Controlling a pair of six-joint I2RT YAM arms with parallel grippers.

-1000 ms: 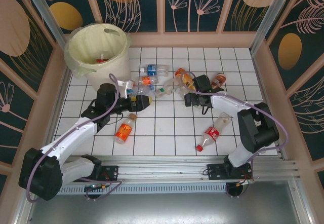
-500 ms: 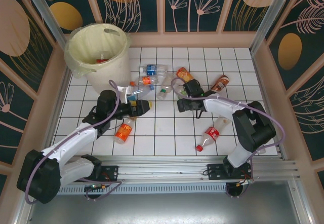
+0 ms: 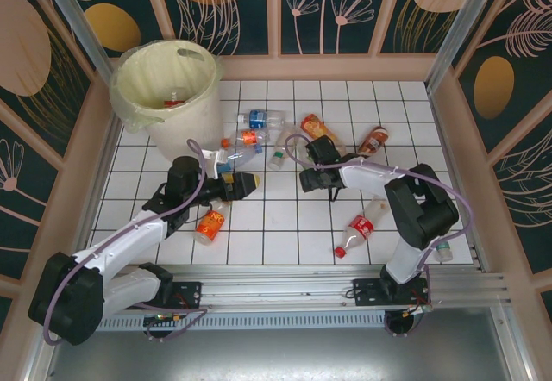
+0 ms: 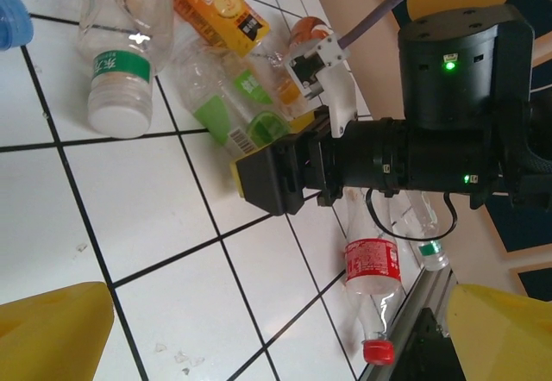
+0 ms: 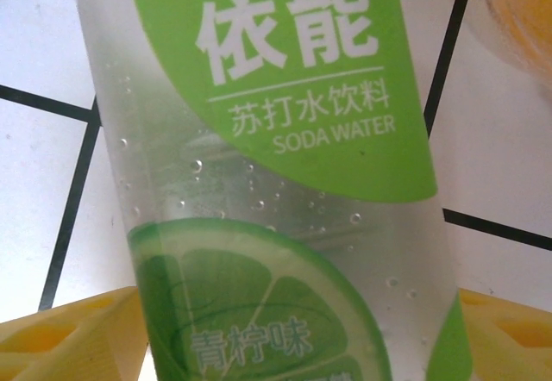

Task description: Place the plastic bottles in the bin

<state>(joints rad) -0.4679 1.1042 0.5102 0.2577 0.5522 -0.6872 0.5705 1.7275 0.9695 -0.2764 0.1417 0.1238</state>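
Bottles (image 3: 259, 120) lie scattered over the middle of the tiled desk (image 3: 285, 217), to the right of the bin (image 3: 183, 125), which stands in the far left corner. The right hand (image 5: 293, 334) straddles a lying green-label soda bottle (image 5: 285, 183), with its yellow fingers (image 5: 69, 338) close against either side. Whether they press it I cannot tell. The left hand (image 3: 244, 184) hangs spread wide above bare tiles, near an orange bottle (image 3: 210, 223).
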